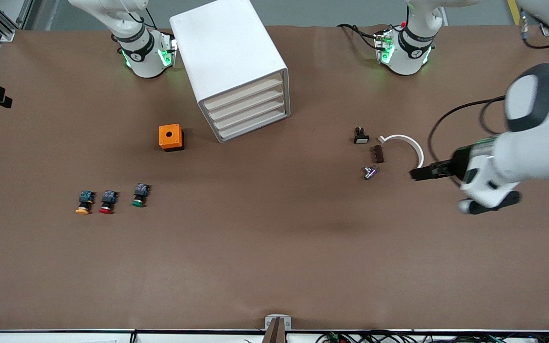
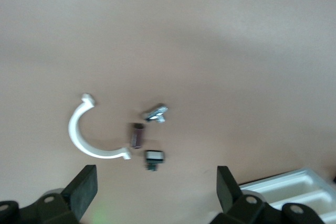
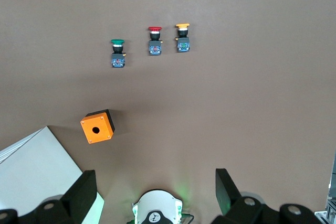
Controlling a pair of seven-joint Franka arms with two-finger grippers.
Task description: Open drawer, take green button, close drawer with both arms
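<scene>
The white cabinet (image 1: 229,57) stands between the arm bases, all four drawers shut; the lowest drawer (image 1: 254,127) faces the front camera, slightly toward the left arm's end. The green-capped button (image 1: 139,195) lies on the table nearer the front camera, toward the right arm's end; it also shows in the right wrist view (image 3: 117,53). My left gripper (image 1: 420,173) (image 2: 155,182) is open and empty, up beside a white C-shaped ring (image 1: 405,143). My right gripper (image 3: 152,182) is open and empty, high over its own base, at the left edge of the front view.
Red-capped (image 1: 107,202) and yellow-capped (image 1: 84,203) buttons lie beside the green one. An orange box (image 1: 170,137) sits by the cabinet. A black switch (image 1: 361,136), a brown piece (image 1: 378,154) and a metal part (image 1: 371,172) lie by the ring.
</scene>
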